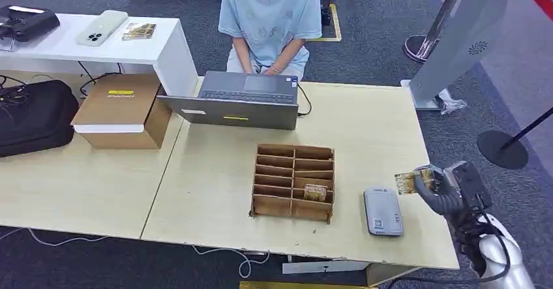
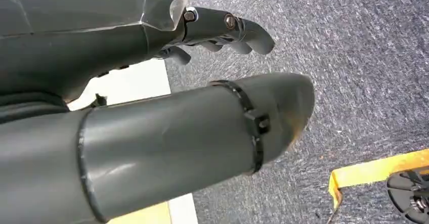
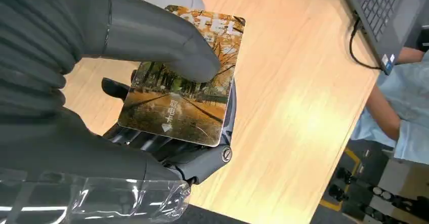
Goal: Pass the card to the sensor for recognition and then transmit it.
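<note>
Pale wooden surface (image 1: 215, 171), card held just beside the sensor.

From the head view, the card (image 1: 407, 182) is pinched in the right robot hand (image 1: 435, 183), beside the grey sensor (image 1: 383, 211); it should be lowered flat over that. At the left wrist, the left robot hand (image 2: 202, 97) is seen spread over carpet. At the right wrist, the card is pressed under the thumb.

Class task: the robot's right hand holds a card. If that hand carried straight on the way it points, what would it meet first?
Probably the grey sensor: the right hand holds the card pointing left towards it, just beyond its far right corner. Height is unclear, so it might pass above.
</note>
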Robot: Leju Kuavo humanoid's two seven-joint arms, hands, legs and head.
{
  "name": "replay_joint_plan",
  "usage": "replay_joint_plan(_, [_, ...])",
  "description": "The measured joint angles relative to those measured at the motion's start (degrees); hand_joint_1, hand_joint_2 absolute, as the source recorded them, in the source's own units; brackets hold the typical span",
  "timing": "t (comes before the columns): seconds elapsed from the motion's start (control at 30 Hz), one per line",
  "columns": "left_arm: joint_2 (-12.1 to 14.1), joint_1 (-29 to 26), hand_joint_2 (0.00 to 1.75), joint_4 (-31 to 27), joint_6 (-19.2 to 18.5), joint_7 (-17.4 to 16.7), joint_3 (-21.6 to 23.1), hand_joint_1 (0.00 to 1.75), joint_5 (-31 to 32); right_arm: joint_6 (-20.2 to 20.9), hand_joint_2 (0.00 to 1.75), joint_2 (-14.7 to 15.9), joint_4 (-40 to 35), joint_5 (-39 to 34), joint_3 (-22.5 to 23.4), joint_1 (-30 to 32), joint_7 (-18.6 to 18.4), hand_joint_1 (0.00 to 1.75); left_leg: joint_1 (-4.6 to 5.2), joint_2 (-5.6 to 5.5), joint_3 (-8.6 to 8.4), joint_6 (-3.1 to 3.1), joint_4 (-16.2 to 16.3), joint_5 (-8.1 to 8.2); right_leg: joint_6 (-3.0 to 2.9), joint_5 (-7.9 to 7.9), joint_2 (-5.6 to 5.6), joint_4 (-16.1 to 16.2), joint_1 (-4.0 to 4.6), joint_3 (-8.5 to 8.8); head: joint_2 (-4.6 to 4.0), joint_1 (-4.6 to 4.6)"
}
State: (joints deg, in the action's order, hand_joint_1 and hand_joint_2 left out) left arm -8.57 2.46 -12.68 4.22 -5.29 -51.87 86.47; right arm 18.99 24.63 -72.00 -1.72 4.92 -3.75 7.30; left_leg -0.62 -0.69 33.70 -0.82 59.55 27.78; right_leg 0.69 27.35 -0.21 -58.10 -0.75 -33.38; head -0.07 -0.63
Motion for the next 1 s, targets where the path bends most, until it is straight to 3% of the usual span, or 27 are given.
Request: replay_joint_plan(1.0, [0.04, 0.06, 0.00, 0.00, -0.46, 0.48, 0.00, 0.00, -0.31, -1.75, 1.75, -0.26, 5.46, 5.62, -3.19, -0.58, -0.02, 1.75, 0.00, -0.03, 0.00, 0.00, 0.00, 0.00, 0.00, 0.01, -0.02, 0.00, 0.00, 0.00, 0.00, -0.02])
